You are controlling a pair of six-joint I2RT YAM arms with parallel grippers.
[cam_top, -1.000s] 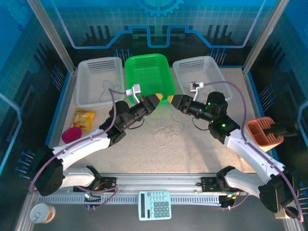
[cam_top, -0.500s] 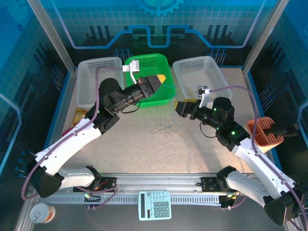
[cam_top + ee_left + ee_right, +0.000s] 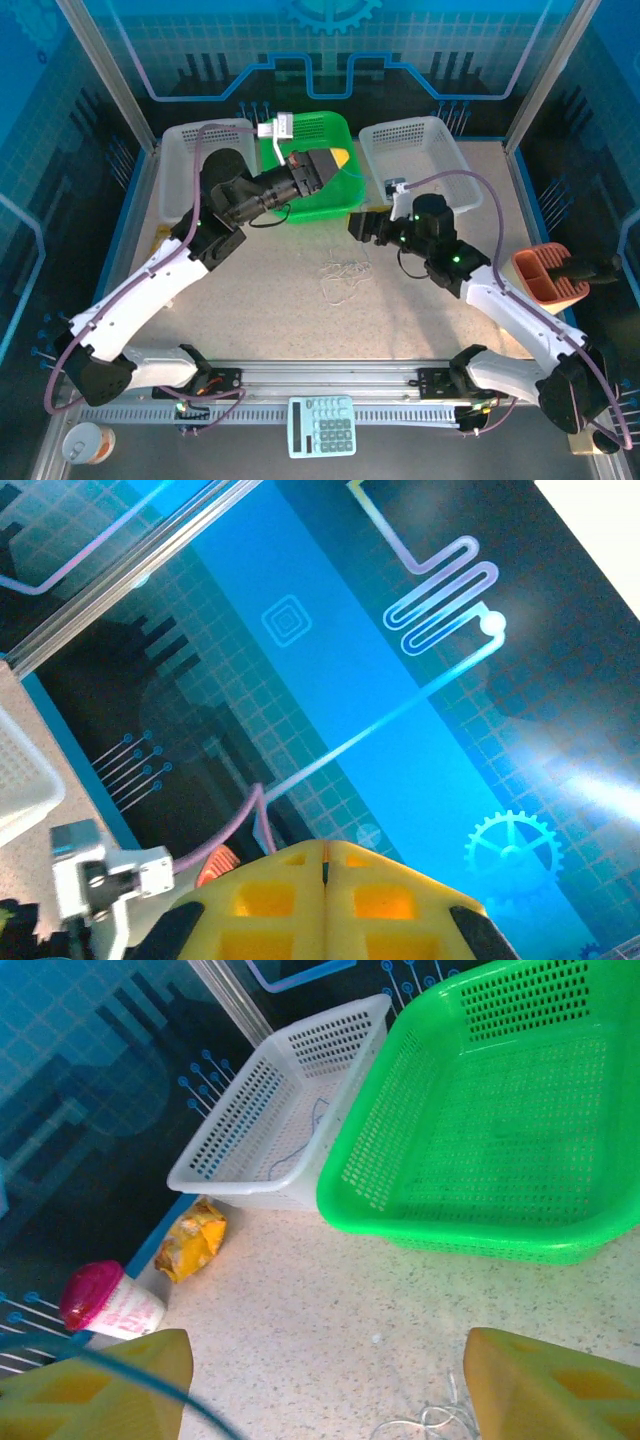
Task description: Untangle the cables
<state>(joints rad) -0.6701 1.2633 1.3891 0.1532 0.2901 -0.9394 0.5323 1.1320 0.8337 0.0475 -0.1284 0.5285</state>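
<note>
Nearest to the arm bases, the cables (image 3: 343, 272) lie as a small whitish tangle of loose loops on the speckled table (image 3: 270, 300), out in the open between the two arms. The right wrist view catches them (image 3: 428, 1420) at its bottom edge, low between the two yellow fingers.

Just beyond the tangle hangs the right gripper (image 3: 357, 227), pointing to the left across the table, apart from the loops. Its jaws stand wide apart (image 3: 327, 1365) with nothing between them. A thin blue-grey strand (image 3: 120, 1368) runs across the front of the finger on the left of that view; I cannot tell if it touches the finger.

Farther back, the left gripper (image 3: 338, 160) is raised above the green basket (image 3: 345, 192) and well apart from the tangle. In the left wrist view its yellow fingertips (image 3: 325, 880) are pressed together along a thin seam and aimed about level at the blue right-hand wall, with nothing visible between them.

Farthest on the left, the right wrist view shows a white basket (image 3: 265, 1125) standing just beside the green one (image 3: 470, 1235), with another thin strand (image 3: 300, 1140) curling on its floor. A yellow snack pack (image 3: 195, 1242) and a pink-lidded cup (image 3: 105, 1305) sit on the table in front of that white basket.
</note>
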